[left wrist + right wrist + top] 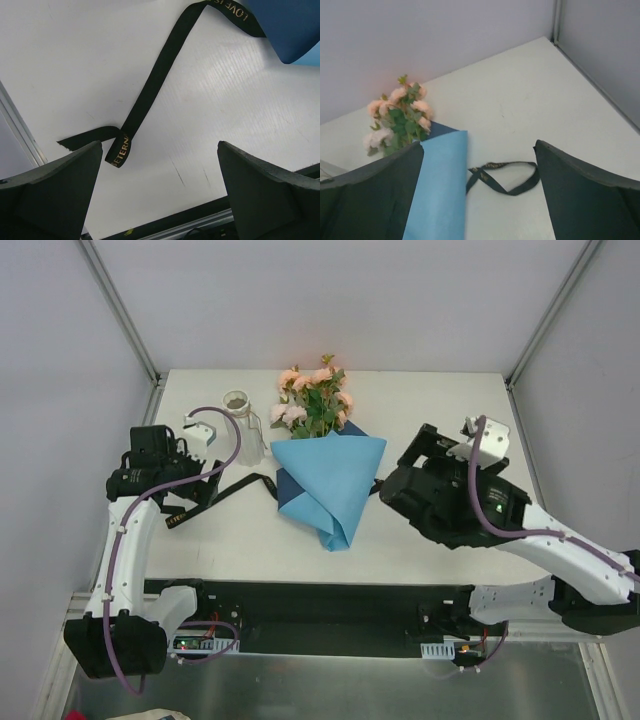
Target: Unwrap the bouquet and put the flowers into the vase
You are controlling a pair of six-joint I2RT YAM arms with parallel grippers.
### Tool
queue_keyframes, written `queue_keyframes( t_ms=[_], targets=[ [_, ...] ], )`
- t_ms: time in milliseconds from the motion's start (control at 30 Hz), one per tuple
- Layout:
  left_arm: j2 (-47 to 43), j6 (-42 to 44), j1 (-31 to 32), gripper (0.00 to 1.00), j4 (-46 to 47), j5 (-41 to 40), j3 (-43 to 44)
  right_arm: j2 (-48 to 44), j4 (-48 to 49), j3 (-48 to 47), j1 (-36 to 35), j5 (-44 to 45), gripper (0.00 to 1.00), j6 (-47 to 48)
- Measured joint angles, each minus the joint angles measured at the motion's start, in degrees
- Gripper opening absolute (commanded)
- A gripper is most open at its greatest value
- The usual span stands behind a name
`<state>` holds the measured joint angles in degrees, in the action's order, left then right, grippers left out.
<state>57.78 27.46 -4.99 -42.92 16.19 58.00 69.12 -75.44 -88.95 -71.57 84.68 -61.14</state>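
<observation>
L gripper (160, 192): released, jaws wide, nothing in them, hanging over black ribbon (150, 95) at 9 o'clock of table (250, 540). R gripper (480, 200): also wide open, empty, at 3 o'clock just beside blue paper (335, 485). 1 ribbon, loose and flat, reaching paper's L edge, w/ a loop out the R side. 1 bouquet (322, 445) at centre: cone tip to 6, stems inside paper, flowers (315, 400) out toward 12. Several roses, exact no. unclear. 1 vase (240, 412) upright at 11, near blooms, apart.

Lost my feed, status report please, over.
Left tool and right tool open, empty. Bouquet lying on table, blue paper on. Black ribbon trails loose below left tool. Vase upright beside flowers.
</observation>
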Motion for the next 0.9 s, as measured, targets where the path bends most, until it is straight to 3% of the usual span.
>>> queue_keyframes(
  t_ms=[67,100,167,233,333,467,567,767,900],
  targets=[
    [0.2,0.0,0.0,0.99,0.0,0.5,0.0,-1.1,5.2,-0.3,2.2,-3.5,0.96,13.2],
    [0.5,-0.1,0.0,0.99,-0.1,0.9,0.0,-3.7,16.6,4.8,5.5,-10.6,0.96,23.3],
    [1.3,-0.7,0.0,0.99,-0.2,1.5,0.1,-7.3,26.0,13.9,12.0,-22.1,0.96,33.0],
    [1.6,-1.0,0.0,0.99,-0.3,1.9,0.1,-7.7,29.4,17.9,17.6,-32.3,0.96,41.1],
    [1.4,-1.1,0.0,0.99,-0.3,2.9,0.1,-3.0,32.7,13.5,21.1,-43.5,0.96,51.6],
    [1.5,-1.4,0.0,0.99,-0.4,3.3,0.1,10.8,36.0,-1.2,17.1,-45.3,0.96,62.5],
    [1.5,-1.5,0.0,0.99,-0.4,3.3,0.1,22.0,39.5,-6.9,14.0,-47.0,0.96,68.4],
    [1.4,-1.5,0.0,0.99,-0.3,3.3,0.1,39.0,42.5,-7.8,11.3,-47.3,0.96,77.9],
    [1.3,-1.5,0.0,0.99,-0.3,3.3,-0.2,43.6,45.7,-7.6,8.9,-45.9,0.96,82.8]
  ],
)
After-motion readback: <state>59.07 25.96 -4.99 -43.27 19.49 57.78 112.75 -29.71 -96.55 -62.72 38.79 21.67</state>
